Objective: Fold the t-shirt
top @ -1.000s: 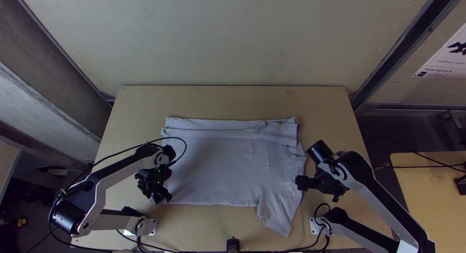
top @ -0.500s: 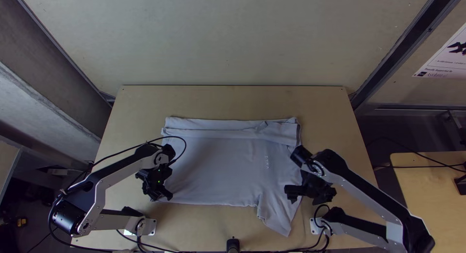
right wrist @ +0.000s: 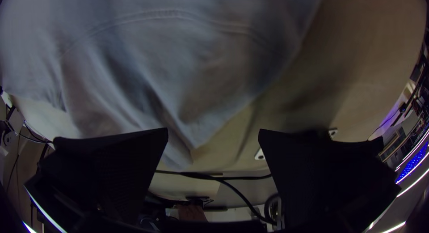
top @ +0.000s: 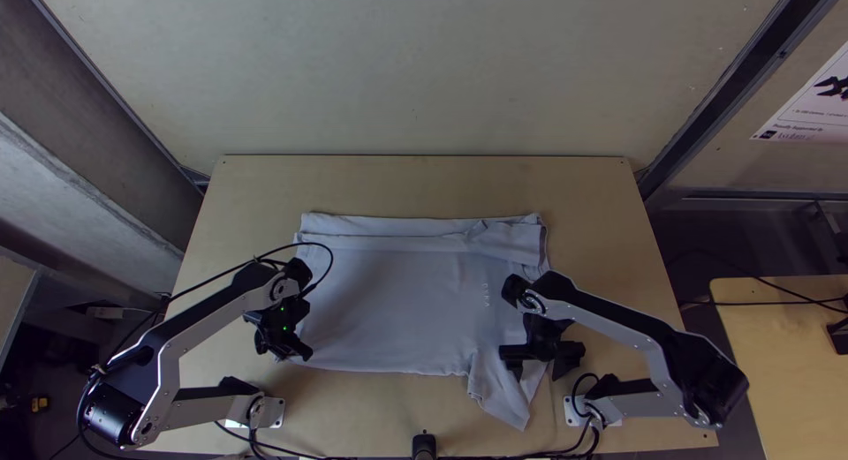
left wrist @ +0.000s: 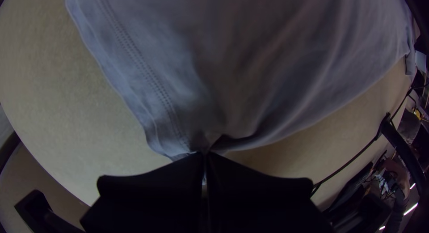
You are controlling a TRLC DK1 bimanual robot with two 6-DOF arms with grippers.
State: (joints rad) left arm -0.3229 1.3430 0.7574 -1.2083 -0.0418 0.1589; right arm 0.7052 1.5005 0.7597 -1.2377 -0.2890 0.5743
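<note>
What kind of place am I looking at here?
Probably a robotics lab or test booth. A left robot arm and a right robot arm stand at a light wooden table with a t-shirt on it, and a printed poster hangs to the right.

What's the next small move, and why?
Probably close the right gripper on the sleeve: its fingers stand open by the sleeve's tip, while the left gripper has a bottom corner of the shirt pinched.

pale grey-blue t-shirt (top: 397,292), light tan table (top: 424,184)
</note>
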